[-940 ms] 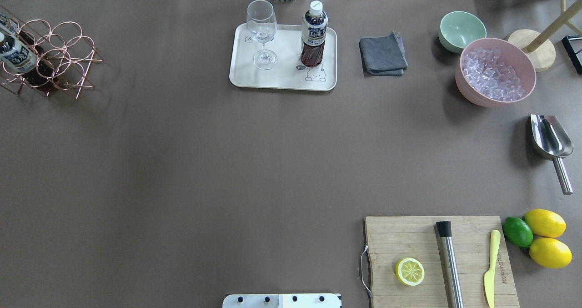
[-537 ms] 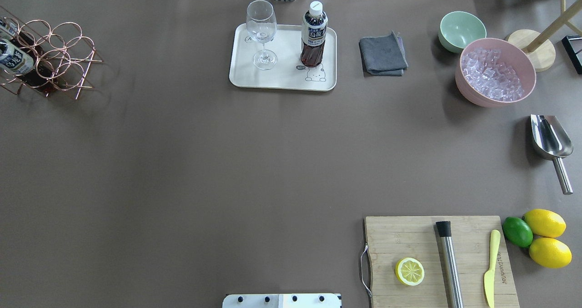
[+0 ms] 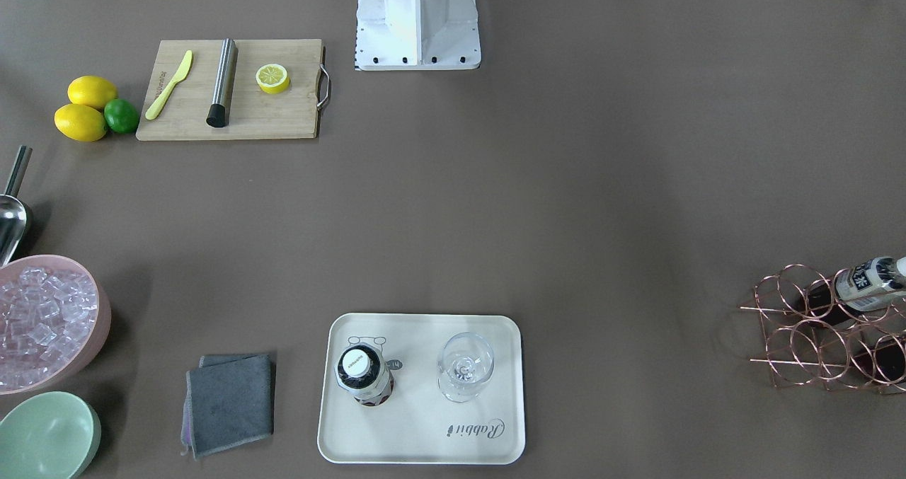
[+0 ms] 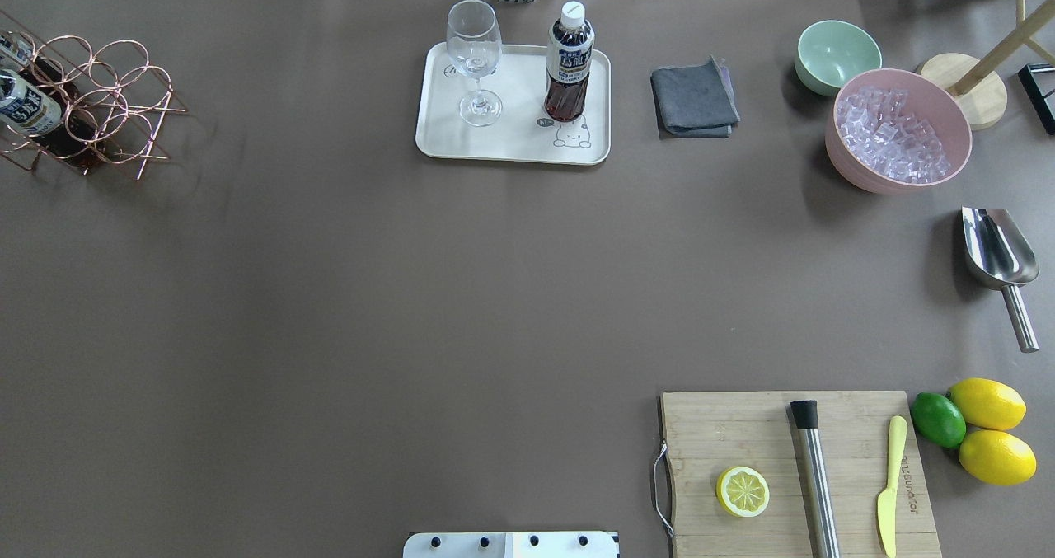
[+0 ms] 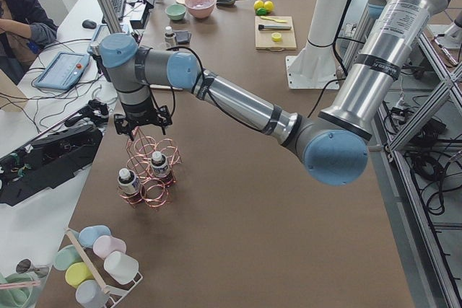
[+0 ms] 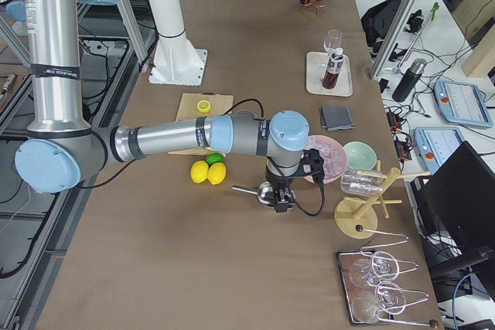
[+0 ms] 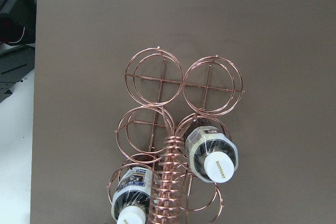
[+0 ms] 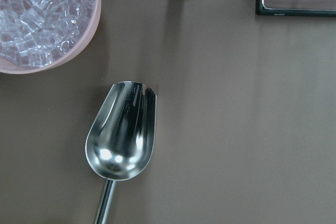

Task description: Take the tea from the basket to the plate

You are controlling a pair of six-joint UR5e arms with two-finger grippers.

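tea: one small clear plastic bottle of dark red-brown tea with a white cap (image 4: 569, 63) stands upright on the cream-white rectangular tray (image 4: 511, 144), just beside a clear stemmed wine glass (image 4: 475, 55).
basket: the rose-gold wire ring rack (image 7: 157, 80) holds two more tea bottles (image 7: 212, 153) in rings next to its coiled handle.
left gripper (image 5: 146, 128): hovers over the rack; it is wide open.
right gripper (image 6: 282, 202): hangs above a shiny steel scoop (image 8: 123, 129); it is likewise wide open.

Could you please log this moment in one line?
tea: on plate | basket: two bottles | left end effector: above basket
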